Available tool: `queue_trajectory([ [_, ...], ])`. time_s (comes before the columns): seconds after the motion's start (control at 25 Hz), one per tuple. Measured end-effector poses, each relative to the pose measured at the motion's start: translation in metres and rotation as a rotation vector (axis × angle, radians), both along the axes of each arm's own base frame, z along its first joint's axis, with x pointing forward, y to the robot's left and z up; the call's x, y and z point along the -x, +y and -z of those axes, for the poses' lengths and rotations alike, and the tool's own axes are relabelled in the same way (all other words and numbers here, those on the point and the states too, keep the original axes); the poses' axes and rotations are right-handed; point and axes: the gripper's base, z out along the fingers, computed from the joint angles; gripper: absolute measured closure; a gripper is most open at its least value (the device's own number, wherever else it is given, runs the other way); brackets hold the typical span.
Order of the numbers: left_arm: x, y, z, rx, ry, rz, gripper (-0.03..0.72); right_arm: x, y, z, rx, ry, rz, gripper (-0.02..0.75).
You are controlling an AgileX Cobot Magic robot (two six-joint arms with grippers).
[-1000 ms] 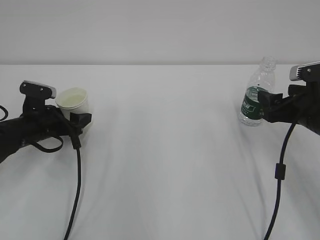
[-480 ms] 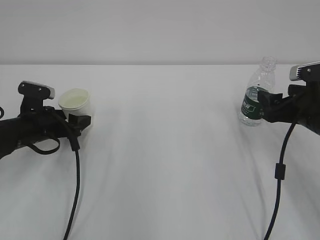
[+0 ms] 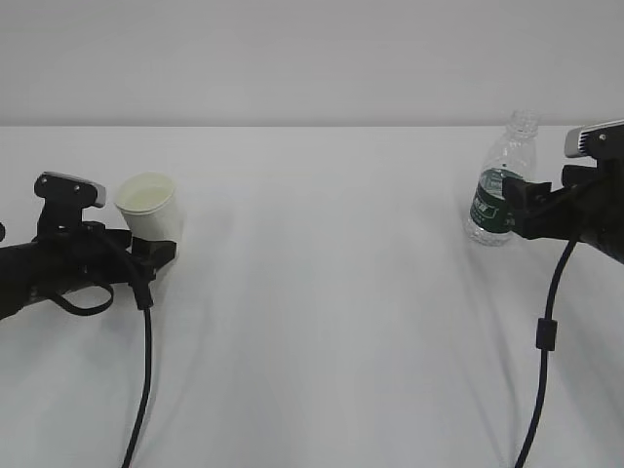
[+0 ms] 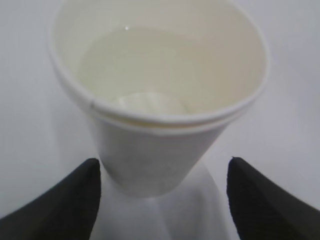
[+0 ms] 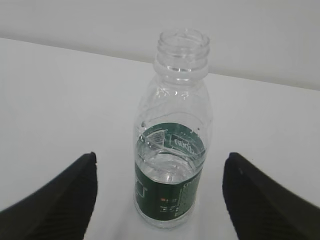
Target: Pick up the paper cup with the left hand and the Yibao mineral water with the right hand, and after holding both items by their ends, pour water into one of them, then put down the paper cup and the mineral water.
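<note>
Wrist views show each pincer spread wide, touching nothing. Ahead of the left hand [image 4: 160,200], between its fingers, stands the paper cup [image 4: 160,110] — light, crushable, holding water [image 4: 150,65]; grip low, gently. Ahead of the right hand [image 5: 160,200] stands the bottle [image 5: 172,145] — uncapped, stiff at the label.

I see one white table [image 3: 322,322] spanning the whole exterior view, its far edge meeting a pale wall. Two items stand directly on it, well apart. Near the left edge I have the paper cup [image 3: 148,208], upright, with clear water [image 4: 135,65] in its cream interior. Near the right edge I have the Yibao mineral water [image 3: 502,182], upright, uncapped, partly filled to within its green label band. Two black cables trail over the surface toward the near edge, one on each side.
</note>
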Motion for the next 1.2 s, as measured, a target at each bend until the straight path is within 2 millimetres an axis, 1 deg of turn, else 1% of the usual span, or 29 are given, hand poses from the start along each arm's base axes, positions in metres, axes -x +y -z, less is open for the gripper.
queue_trajectory([
  [0.2, 0.0, 0.001, -0.003, -0.014, 0.012, -0.005, 0.126, 0.0, 0.0, 0.0, 0.004, 0.0, -0.007, 0.148],
  [0.44, 0.001, 0.002, -0.021, -0.054, 0.005, 0.008, 0.126, 0.0, 0.001, 0.0, 0.005, 0.0, -0.009, 0.148],
  [0.68, 0.004, 0.003, -0.019, -0.083, 0.047, 0.01, 0.128, 0.0, 0.001, 0.0, 0.005, 0.0, -0.009, 0.148],
  [0.84, 0.01, 0.004, -0.024, -0.092, 0.055, 0.007, 0.134, 0.0, 0.001, 0.0, 0.005, 0.0, -0.009, 0.148],
  [1.08, 0.022, 0.005, -0.039, -0.093, 0.035, 0.007, 0.14, 0.0, 0.001, 0.0, 0.005, 0.002, -0.009, 0.148],
  [1.2, 0.024, 0.006, -0.047, -0.097, 0.024, 0.004, 0.145, 0.0, 0.001, 0.0, 0.005, 0.002, -0.009, 0.148],
])
